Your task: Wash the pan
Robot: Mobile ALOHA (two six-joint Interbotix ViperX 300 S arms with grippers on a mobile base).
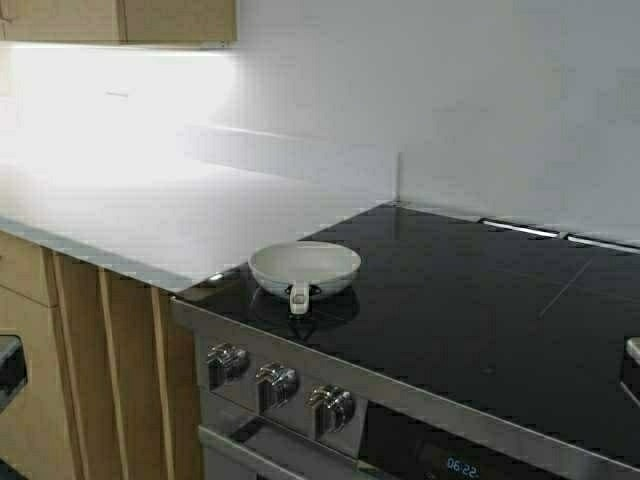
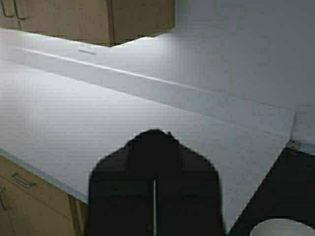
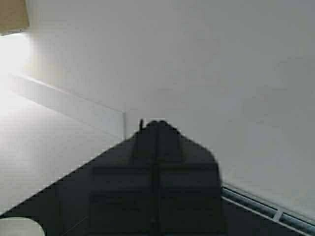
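Since both hands, left hand and right hand, hang shut well above the pan, a closed approach would likely knock it along the slick surface.

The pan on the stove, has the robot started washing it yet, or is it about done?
Nothing looks done yet. The pan sits on the black stovetop, near its front left corner, handle toward the robot. Nothing is in hand: the left gripper and right gripper are both shut, empty and clear of it. Picking it up and washing are all still ahead; no sink is in view.
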